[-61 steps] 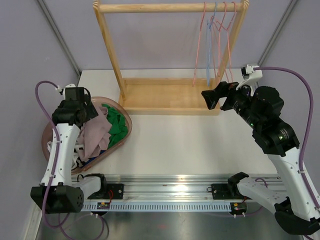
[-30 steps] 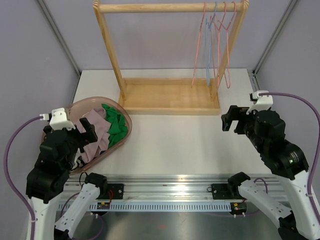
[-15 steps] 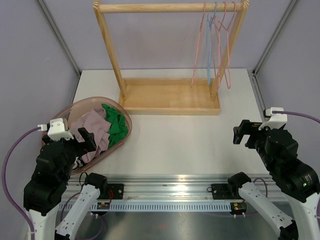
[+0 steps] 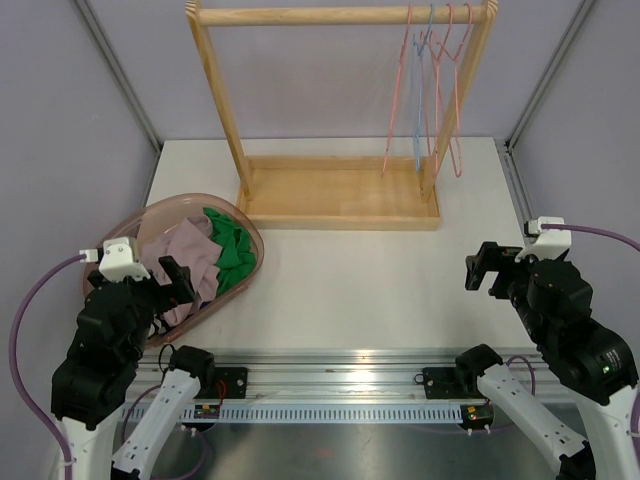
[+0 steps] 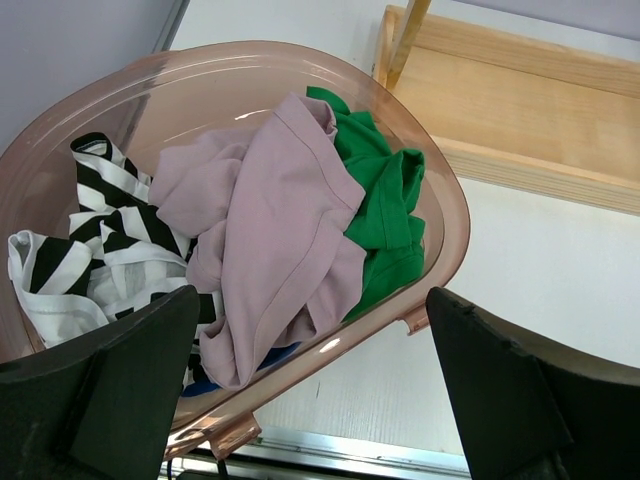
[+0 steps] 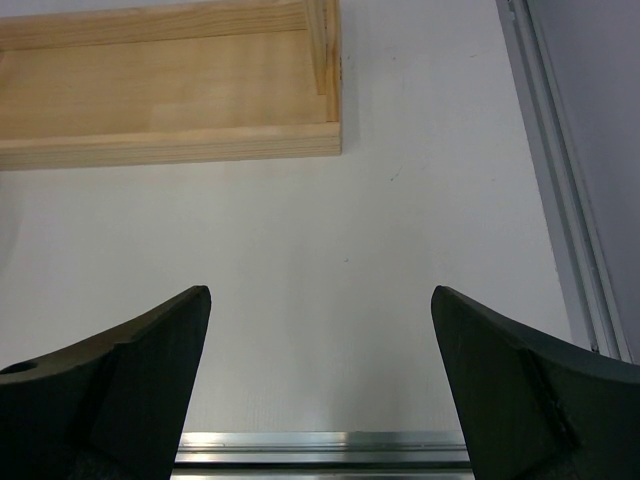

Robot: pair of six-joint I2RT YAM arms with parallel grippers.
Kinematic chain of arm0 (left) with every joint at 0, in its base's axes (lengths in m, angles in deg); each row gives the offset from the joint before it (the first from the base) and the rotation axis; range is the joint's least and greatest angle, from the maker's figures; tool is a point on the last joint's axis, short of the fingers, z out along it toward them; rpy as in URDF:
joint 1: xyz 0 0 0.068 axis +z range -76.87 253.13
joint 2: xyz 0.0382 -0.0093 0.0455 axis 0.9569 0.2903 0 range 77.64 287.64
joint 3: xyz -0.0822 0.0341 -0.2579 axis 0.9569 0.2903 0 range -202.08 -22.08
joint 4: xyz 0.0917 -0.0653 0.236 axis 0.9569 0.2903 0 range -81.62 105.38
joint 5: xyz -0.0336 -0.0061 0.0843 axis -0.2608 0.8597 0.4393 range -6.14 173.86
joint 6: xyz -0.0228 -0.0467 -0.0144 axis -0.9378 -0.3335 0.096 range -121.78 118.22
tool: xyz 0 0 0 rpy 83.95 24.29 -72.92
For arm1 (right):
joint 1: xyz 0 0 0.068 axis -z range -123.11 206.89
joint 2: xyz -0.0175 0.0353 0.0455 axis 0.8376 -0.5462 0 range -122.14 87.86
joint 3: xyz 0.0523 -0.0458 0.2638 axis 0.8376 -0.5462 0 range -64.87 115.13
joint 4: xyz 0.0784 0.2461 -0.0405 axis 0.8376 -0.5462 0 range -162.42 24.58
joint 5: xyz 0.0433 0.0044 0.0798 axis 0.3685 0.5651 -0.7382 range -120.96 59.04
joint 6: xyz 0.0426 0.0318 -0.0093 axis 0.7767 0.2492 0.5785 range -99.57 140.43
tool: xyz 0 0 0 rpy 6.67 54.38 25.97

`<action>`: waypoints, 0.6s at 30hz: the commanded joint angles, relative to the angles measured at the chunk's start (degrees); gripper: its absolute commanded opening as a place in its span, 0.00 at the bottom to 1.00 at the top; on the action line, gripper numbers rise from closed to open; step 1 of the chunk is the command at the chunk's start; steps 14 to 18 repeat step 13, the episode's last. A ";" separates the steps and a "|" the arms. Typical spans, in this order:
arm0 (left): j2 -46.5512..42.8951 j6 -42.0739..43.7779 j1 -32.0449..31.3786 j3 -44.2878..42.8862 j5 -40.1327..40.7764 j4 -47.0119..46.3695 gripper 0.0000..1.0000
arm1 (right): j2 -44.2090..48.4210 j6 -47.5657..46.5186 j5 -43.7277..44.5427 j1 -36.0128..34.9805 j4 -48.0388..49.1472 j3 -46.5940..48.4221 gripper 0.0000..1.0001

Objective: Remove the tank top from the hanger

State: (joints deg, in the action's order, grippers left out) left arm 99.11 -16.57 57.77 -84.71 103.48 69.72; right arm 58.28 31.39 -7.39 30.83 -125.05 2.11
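Several thin pink and blue wire hangers [image 4: 430, 90] hang bare at the right end of the wooden rack's rail [image 4: 340, 15]. A mauve garment [image 4: 190, 265] lies crumpled on top of the pile in the basket and also shows in the left wrist view [image 5: 270, 220]. I cannot tell whether it is the tank top. My left gripper [image 4: 172, 278] is open and empty above the basket's near edge [image 5: 312, 300]. My right gripper [image 4: 485, 268] is open and empty over bare table [image 6: 320, 292], well short of the rack.
The brown translucent basket [image 4: 255, 240] at the left also holds a green garment [image 5: 385, 200] and a black-and-white striped one [image 5: 110, 240]. The rack's wooden base [image 4: 340, 190] stands at the back middle. A metal rail [image 4: 330, 385] runs along the near edge.
Both arms have drawn back toward the near edge, the left from over the basket and the right from beside the hangers. In the last half second they barely moved.
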 commanded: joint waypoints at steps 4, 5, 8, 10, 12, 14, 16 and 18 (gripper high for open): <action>-0.82 0.37 -0.29 1.19 -0.19 -4.21 0.99 | -0.74 0.64 1.91 0.31 2.60 0.17 1.00; -0.73 0.46 -0.29 1.20 -0.19 -4.30 0.99 | -0.56 0.64 1.74 0.23 2.51 0.25 1.00; -0.47 0.63 -0.29 1.20 -0.02 -4.48 0.99 | -0.56 0.90 1.74 0.22 2.51 0.26 0.99; -0.56 0.64 -0.29 1.02 0.16 -4.56 0.99 | -1.00 1.08 1.56 0.31 2.16 0.34 1.00; -0.47 0.64 -0.29 1.02 0.42 -4.65 0.99 | -1.26 1.17 1.56 0.22 2.07 0.26 1.00; -0.47 0.72 -0.29 1.02 0.60 -4.74 0.99 | -1.61 1.17 1.56 0.22 2.16 0.26 1.00; -0.47 0.72 -0.29 1.02 0.60 -4.74 0.99 | -1.61 1.17 1.56 0.22 2.16 0.26 1.00; -0.47 0.72 -0.29 1.02 0.60 -4.74 0.99 | -1.61 1.17 1.56 0.22 2.16 0.26 1.00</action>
